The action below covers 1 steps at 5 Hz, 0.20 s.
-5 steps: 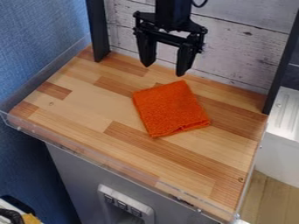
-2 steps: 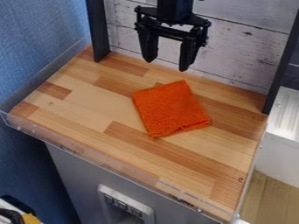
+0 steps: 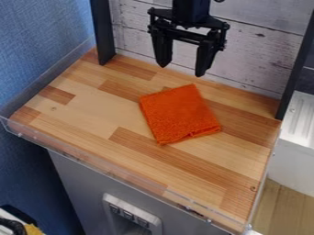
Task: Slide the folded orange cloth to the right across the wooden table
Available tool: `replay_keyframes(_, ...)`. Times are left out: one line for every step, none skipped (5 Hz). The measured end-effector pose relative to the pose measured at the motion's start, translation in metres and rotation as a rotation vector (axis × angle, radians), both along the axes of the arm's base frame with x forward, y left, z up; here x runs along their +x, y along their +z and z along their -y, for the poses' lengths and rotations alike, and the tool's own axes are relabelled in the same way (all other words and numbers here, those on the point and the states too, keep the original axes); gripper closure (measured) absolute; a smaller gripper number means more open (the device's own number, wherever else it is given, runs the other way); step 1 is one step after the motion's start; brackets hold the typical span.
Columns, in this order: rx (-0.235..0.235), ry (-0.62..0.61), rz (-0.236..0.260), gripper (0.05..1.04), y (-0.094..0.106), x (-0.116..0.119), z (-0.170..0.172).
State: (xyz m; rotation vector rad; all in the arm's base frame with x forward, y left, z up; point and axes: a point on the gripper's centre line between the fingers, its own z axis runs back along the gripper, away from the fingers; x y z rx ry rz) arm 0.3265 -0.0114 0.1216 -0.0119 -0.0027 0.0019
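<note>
Shifted slightly right, 1 gripper [image 3: 182, 69] w/ 2 fingers apart, 1 orange cloth [image 3: 179, 114] below

From above and before the black two-finger metal-and-plastic claw [image 3: 182, 70], the camera looks (fairly near) down at a slant, facing the whitewashed plank wall [image 3: 131, 30] behind it.

From my camera, the cloth [image 3: 179, 114] lies on the tabletop [image 3: 92, 108], with the gripper [image 3: 182, 70] above and behind it, the plank wall [image 3: 260, 55] farther behind, one post [image 3: 103, 34] behind left, another [image 3: 297, 66] to its right, and the rail [image 3: 116, 176] before it.
</note>
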Motion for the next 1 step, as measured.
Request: replay_keyframes(0.001,-0.003,0.001,0.087,0.0004,0.0002,0.0043)
